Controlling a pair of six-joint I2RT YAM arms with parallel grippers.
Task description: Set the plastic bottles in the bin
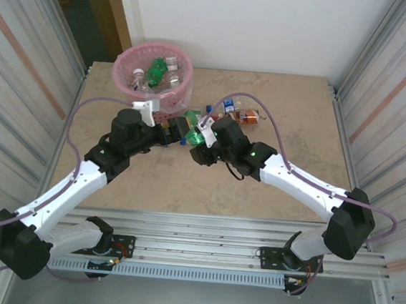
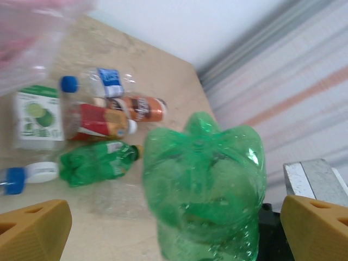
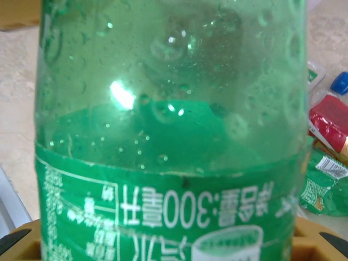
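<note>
Green bottle (image 3: 168, 109) is what you've got going right now. Your right gripper (image 3: 171, 242) is clamped shut on its labelled body and holds it up off the table (image 1: 292, 117), just in front of the pink bin (image 1: 121, 79). Your left gripper (image 2: 174, 234) is spread as wide as it goes and has hold of nothing. Through the left wrist camera the bottle's lobed base sits right between its two tan fingertips (image 2: 32, 231).

Looks to me like a hand-off, since the bin is on the left arm's side. If that's the plan:

- Push the left jaws a bit further along the body before you squeeze. That rounded base will probably squirt out if you pinch only the end.
- Let go with the right only once the left has a firm hold.
- Thin plastic will dent, so expect the grip to feel soft.
- Lift over the lattice rim and drop from above. Mind the bottles already inside.

Then go back for the pile on the table beyond: a small green bottle (image 2: 95, 163), a red-labelled one (image 2: 98, 120) and an orange-brown one (image 2: 138, 109).
</note>
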